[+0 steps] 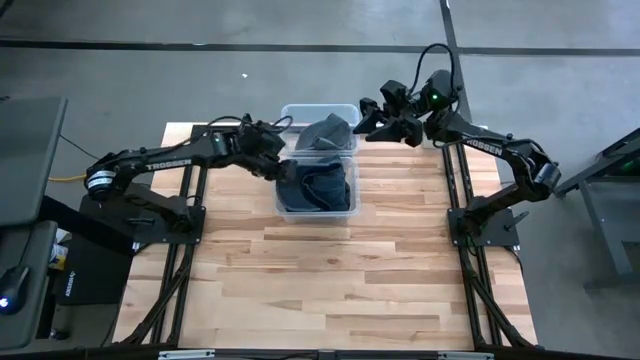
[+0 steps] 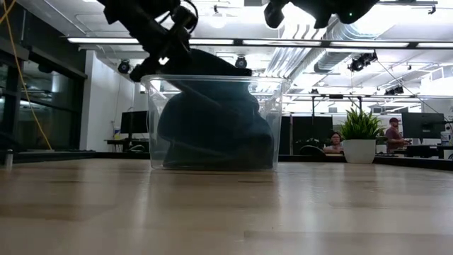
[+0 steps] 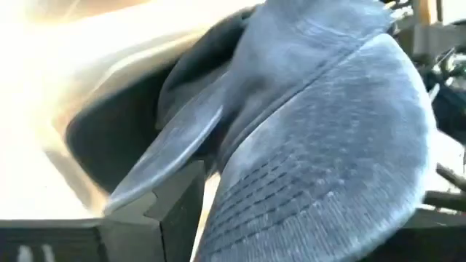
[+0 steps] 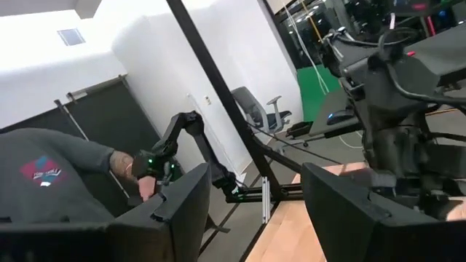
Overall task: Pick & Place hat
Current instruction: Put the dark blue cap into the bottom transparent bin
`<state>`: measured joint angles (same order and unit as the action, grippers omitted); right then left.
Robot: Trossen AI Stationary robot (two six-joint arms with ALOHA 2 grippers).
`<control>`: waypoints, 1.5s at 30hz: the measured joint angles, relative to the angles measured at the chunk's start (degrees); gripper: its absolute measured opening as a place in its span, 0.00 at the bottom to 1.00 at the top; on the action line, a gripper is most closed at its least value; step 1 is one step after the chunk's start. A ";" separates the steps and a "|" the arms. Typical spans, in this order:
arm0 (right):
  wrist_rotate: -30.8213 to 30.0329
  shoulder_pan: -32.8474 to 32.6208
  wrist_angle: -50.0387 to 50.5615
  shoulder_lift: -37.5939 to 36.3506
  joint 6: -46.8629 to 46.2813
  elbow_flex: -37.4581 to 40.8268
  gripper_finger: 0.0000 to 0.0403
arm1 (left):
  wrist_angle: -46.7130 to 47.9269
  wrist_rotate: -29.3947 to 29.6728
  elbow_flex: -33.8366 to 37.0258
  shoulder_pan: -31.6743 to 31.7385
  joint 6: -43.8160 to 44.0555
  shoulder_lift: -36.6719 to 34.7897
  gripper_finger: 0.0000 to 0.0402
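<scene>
High view: dark hat (image 1: 318,186) lies in the nearer clear bin (image 1: 284,208), by the table's (image 1: 330,290) far edge; left gripper (image 1: 283,168) spread at its rim; right gripper (image 1: 382,122) spread, raised beside the farther bin (image 1: 294,112).

The hat (image 3: 328,131) is slate blue, its brim marked with rows of dotted stitching and its crown plain. The 2 bins (image 1: 318,205) are clear plastic. The worktop (image 1: 330,270) is pale wood in butcher-block strips. Both arms (image 1: 160,160) are black with white lettering. A potted plant (image 2: 359,126) is green in a white pot (image 2: 359,150).
</scene>
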<state>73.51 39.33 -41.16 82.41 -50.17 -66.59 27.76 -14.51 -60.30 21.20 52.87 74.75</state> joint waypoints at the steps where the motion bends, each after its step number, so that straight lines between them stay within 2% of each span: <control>1: -0.33 -0.15 0.27 0.00 0.19 0.00 0.52 | 0.47 -0.23 0.13 0.61 -0.50 -0.36 0.55; 7: -3.32 -2.01 2.24 0.00 2.36 -0.02 0.52 | 2.78 -0.27 0.07 4.09 -5.06 -2.01 0.55; 10: -5.66 -3.71 7.79 -0.02 7.68 -0.02 0.51 | 1.77 -0.01 -0.23 5.78 -7.70 -2.61 0.55; 14: -12.79 -5.71 16.48 -0.02 16.64 -0.02 0.46 | 2.27 0.10 -0.05 8.71 -11.70 -4.53 0.55; 19: -20.24 -7.71 21.16 0.00 24.75 -0.02 0.31 | 2.74 0.27 -0.01 11.03 -16.15 -6.20 0.55; 24: -25.31 -11.06 25.35 0.00 31.24 -0.02 0.05 | 2.65 -0.48 -0.06 11.05 -19.74 -6.31 0.55; 29: -37.76 -17.04 33.21 0.54 39.72 -0.02 0.01 | 1.99 -0.10 -0.08 11.07 -27.05 -6.35 0.55; 33: -51.38 -21.77 33.67 2.86 42.92 -0.44 0.01 | 0.81 0.45 -0.10 11.09 -35.32 -7.74 0.55; 37: -58.91 -24.56 37.23 6.89 44.32 -5.31 0.00 | 0.55 2.56 -0.10 11.07 -38.47 -8.79 0.55; 42: -64.76 -27.04 50.96 14.99 48.63 -17.78 0.00 | 0.88 9.57 -0.08 12.15 -42.18 -11.37 0.55; 45: -68.98 -29.06 58.73 20.43 51.42 -25.87 0.00 | 0.19 10.93 -0.11 14.78 -45.38 -14.59 0.55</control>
<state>4.53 10.27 17.57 102.84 1.24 -92.46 27.95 -3.58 -60.41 35.98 7.50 60.17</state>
